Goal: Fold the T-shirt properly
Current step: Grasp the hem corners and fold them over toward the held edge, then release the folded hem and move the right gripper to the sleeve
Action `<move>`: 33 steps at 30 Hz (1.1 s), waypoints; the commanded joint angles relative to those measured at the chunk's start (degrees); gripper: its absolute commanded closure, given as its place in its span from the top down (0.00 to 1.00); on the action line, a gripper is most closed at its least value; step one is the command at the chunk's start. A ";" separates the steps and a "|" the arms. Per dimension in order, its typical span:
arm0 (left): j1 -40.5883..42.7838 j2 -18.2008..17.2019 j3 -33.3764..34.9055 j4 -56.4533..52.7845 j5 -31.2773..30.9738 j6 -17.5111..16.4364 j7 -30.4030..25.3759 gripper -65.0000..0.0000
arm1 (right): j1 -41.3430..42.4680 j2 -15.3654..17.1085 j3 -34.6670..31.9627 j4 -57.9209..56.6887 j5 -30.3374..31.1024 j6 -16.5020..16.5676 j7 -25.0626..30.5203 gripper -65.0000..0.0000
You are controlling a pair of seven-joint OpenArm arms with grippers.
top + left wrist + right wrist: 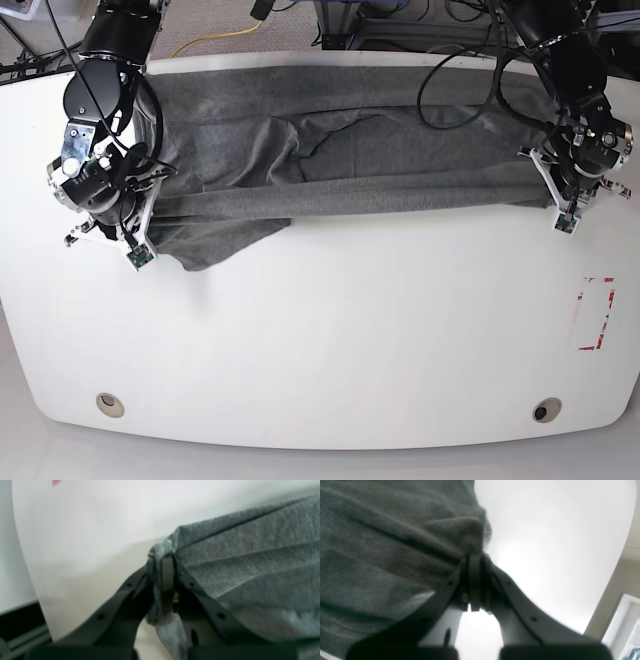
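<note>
The white table (330, 340) carries the grey T-shirt (340, 140), which is stretched in a long band across its far half. The left gripper (163, 562) is clamped tight on one bunched end of the cloth, and the right gripper (475, 562) is pinched closed on the opposite end.

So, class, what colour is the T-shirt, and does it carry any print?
The T-shirt is plain heather grey with no visible print, best seen in the base view.
</note>
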 commanded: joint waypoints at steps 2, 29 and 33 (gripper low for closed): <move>1.40 0.68 -2.83 4.42 1.32 0.58 2.21 0.00 | -1.70 -0.39 4.62 2.58 1.21 -0.45 -1.77 0.00; 5.88 0.85 -5.47 6.09 1.67 0.58 10.29 0.00 | -15.85 -2.23 12.53 3.99 34.80 -0.45 -6.25 0.36; 5.71 0.68 -5.47 6.09 1.67 0.58 10.29 0.04 | -15.32 -3.29 12.00 3.90 41.04 -0.45 -6.25 0.63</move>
